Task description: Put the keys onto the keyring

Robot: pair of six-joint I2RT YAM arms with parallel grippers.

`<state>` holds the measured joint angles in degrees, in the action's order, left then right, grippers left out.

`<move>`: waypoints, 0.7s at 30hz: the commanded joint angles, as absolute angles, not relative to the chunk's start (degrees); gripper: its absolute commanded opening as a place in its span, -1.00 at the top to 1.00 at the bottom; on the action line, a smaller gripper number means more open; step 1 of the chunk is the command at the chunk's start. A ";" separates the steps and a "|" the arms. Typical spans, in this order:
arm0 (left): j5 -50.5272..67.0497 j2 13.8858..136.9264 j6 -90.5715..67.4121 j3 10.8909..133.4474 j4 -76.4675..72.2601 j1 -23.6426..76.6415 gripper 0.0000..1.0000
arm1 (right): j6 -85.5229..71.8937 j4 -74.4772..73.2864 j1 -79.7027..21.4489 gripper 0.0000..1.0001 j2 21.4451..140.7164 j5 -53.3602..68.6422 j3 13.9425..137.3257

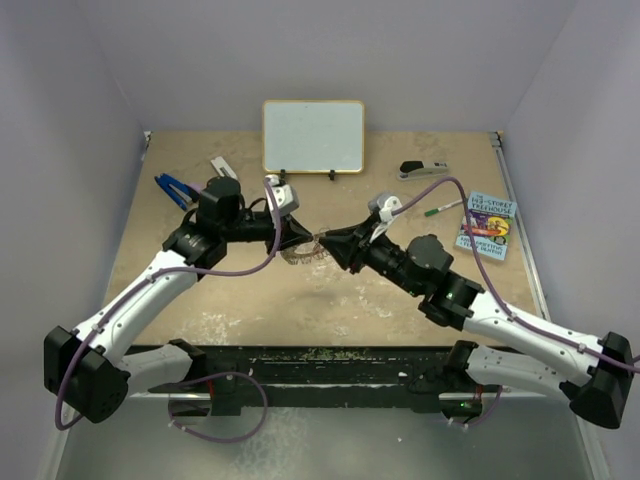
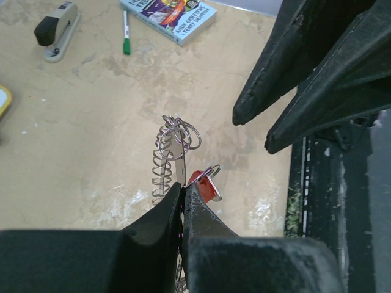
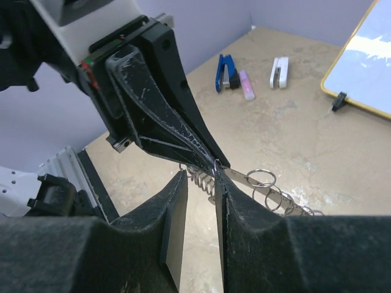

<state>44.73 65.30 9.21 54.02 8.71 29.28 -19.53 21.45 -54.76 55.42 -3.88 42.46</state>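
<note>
Left wrist shows the left pincer (image 2: 183,192) shut on the keyring (image 2: 175,151), the right pincer (image 3: 199,178) slightly parted beside it.

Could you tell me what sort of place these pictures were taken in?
Probably a robotics test cell: a beige table boxed in by plain lavender walls, two robot arms mounted at its near edge, and desk props such as a whiteboard, stapler and book.

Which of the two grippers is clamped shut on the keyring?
The left gripper: its fingers are pressed together on the keyring, while the right gripper shows a clear gap between its fingers.
</note>
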 commanded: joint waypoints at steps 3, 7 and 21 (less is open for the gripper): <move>51.98 65.68 -2.89 59.93 8.84 28.87 0.94 | -12.94 25.12 -54.93 0.48 50.72 -2.90 41.98; 53.34 66.04 -7.62 61.01 8.32 28.66 0.94 | -12.10 24.12 -54.93 0.51 51.68 -1.91 43.25; 54.89 68.21 -19.49 61.13 2.60 27.13 0.94 | -16.04 22.08 -54.93 0.79 51.57 -2.23 44.59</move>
<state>52.93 68.03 -13.67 58.35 9.41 28.27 -14.81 22.06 -54.76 53.67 -1.52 41.91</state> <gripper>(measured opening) 0.037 0.145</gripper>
